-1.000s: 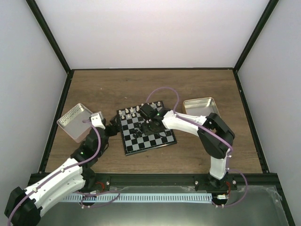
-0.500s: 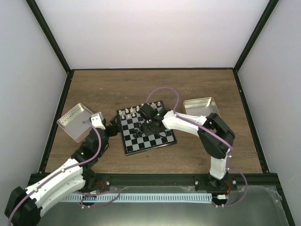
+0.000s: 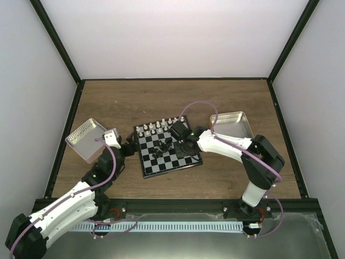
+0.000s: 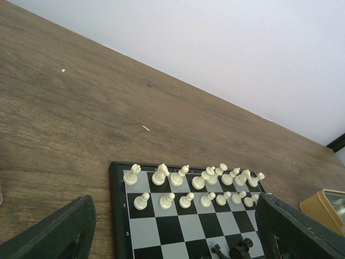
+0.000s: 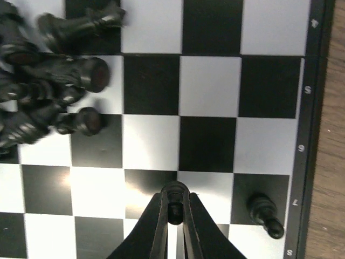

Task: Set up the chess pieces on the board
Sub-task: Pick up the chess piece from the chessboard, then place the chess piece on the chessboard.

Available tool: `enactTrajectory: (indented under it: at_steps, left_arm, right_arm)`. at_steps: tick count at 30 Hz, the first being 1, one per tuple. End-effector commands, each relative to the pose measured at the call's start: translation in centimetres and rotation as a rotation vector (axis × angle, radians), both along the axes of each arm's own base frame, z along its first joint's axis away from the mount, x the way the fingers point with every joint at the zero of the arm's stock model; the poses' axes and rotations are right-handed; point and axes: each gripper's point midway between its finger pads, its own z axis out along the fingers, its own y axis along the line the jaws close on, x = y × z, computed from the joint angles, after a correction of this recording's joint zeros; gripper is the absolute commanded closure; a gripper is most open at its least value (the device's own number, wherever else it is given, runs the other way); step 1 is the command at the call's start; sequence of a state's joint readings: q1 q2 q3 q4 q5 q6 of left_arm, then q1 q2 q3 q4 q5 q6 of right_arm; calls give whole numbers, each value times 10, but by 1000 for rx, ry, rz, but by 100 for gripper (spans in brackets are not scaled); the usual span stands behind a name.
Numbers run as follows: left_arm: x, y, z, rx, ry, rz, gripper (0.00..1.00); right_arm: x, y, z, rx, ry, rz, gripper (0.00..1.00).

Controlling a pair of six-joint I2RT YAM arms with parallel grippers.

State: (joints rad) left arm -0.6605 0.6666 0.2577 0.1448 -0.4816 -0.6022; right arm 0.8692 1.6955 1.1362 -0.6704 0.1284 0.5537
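The board point(image 3: 144, 162) lies mid-table, and its checks fill the right wrist view point(image 5: 207, 86). Black chess pieces lie in a heap point(image 3: 161, 145) at its middle, seen toppled in the right wrist view point(image 5: 48, 91). My right gripper point(image 3: 186, 147) hangs over the board's right part. It is shut point(image 5: 175, 194) on one small black piece point(image 5: 175, 189). Another black piece point(image 5: 262, 210) stands alone near the board's edge. My left gripper point(image 3: 129, 147) waits at the board's left edge, open point(image 4: 175, 237) with nothing held.
White pieces point(image 4: 188, 186) stand in two rows along the far side of the board point(image 3: 156, 128). An open metal tin point(image 3: 86, 139) lies left of the board and a second tin point(image 3: 232, 124) lies to its right. Black frame posts border the table.
My right gripper has shut on a black piece and carried it rightward from the heap, its elbow swinging right. The left arm has not moved.
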Motion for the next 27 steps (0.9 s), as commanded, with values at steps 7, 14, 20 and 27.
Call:
enactTrajectory:
  at_steps: [7,14,20,27]
  left_arm:
    - [2,1,4,-12,-18,9,17]
    - [3,0,4,-9,-15,9,16]
    - [3,-1,3,-7,-11,5,16]
    - [3,-1,3,-7,-11,4,16]
  right_arm:
    - [4,-21,-3,-37,-11,-61,95]
    - [3,-26,-4,-53,-9,-71,95]
    - [-4,-26,-9,-46,20,-62,93]
    - [-1,-28,-4,-51,11,-91,79]
